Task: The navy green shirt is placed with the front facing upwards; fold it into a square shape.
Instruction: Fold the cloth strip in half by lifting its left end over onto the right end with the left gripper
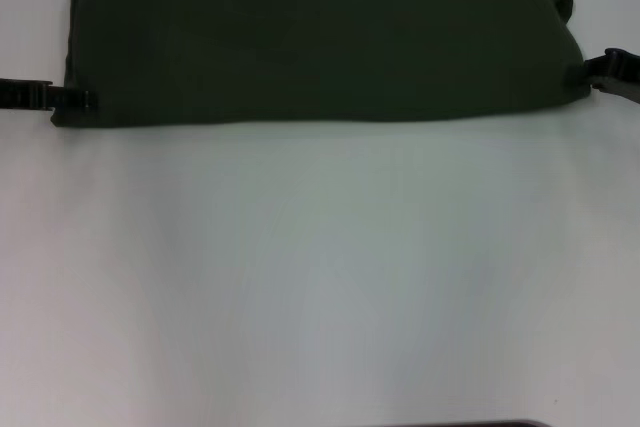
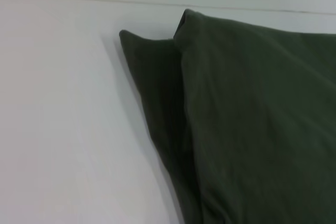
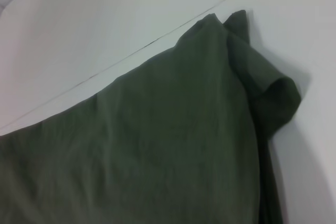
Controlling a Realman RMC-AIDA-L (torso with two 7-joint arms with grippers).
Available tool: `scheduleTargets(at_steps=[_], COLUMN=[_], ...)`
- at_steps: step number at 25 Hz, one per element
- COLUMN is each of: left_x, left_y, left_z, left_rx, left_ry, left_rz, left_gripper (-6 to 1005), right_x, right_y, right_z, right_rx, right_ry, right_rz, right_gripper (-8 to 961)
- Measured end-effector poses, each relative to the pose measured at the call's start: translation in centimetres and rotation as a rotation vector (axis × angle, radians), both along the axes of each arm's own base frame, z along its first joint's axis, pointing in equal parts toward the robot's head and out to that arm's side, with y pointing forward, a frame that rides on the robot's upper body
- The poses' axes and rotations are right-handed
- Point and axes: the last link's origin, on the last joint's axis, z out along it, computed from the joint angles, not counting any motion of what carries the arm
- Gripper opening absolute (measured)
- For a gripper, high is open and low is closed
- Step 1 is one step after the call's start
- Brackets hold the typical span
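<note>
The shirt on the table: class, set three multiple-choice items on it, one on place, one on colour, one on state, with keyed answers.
1. Where on the white table does the shirt lie?
A. far edge
B. near edge
C. centre

2. What colour is it?
A. red
B. dark olive green
C. yellow

3. What state is it in?
A. spread flat, print showing
B. crumpled ball
C. folded into a wide band

Answers: 1 A, it spans the head view's top; 2 B, all views show it; 3 C, layers overlap, with the left gripper and right gripper at its ends.

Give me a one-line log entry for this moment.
shirt: folded, far table edge | left gripper: near-left corner | right gripper: right edge
</note>
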Motion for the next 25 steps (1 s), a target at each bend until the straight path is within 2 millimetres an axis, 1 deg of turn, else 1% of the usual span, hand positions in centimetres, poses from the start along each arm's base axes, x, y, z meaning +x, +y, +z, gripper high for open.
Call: scheduleTargets(at_steps=[7,8,12,19,20,25], left_x=[0.3,0.6,1.1,1.9,2.3,3.2], left_y=[0.2,0.3,0.5,0.9,1.1,1.3], left_z=[-0.3,-0.7,-1.2,-1.2,-1.2,-1.5], left_rx=[-0.017,-0.033,-0.047,-0.047,-0.055,-0.072], left_ry=[0.008,0.013,0.016,0.013,0.009,-0.011], left_rz=[-0.012,-0.022,-0.039,-0.062,-0.073,-0.095], left_gripper=[907,907,907,907,907,908], right_x=[0.0,0.0,0.0,0.0,0.0,0.0], right_y=[0.0,0.0,0.0,0.1,0.1,0.1], right_z=[0.1,0.1,0.1,0.1,0.1,0.1], right_rx=[0.001,0.002,0.002,0.003,0.003,0.006], right_ry=[0.0,0.0,0.001,-0.001,-0.001,-0.003], right_rz=[0.001,0.001,0.001,0.001,0.001,0.0], right_gripper=[15,15,14,14,15,15])
